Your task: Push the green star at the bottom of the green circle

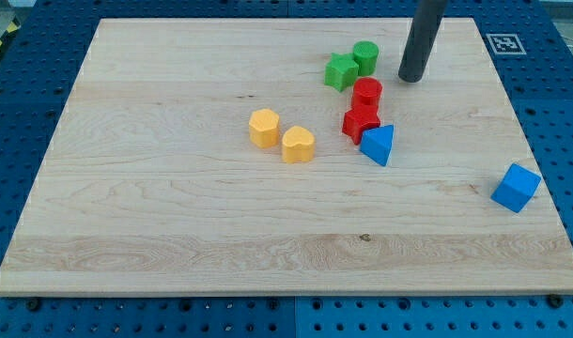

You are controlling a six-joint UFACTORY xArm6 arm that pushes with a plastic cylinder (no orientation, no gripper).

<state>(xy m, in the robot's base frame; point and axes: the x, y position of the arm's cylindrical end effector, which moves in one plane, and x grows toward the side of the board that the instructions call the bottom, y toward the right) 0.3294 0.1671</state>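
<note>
The green star [341,71] lies near the view's top, just left of and slightly below the green circle [365,56], and the two touch. My tip [413,79] rests on the board to the right of the green circle, a short gap away, at about the star's height. A red cylinder [367,92] sits just below and right of the star.
A red star-like block [360,122] and a blue triangle [379,145] sit below the red cylinder. A yellow hexagon [264,128] and a yellow heart [298,145] lie left of centre. A blue cube [516,188] is near the wooden board's [174,235] right edge.
</note>
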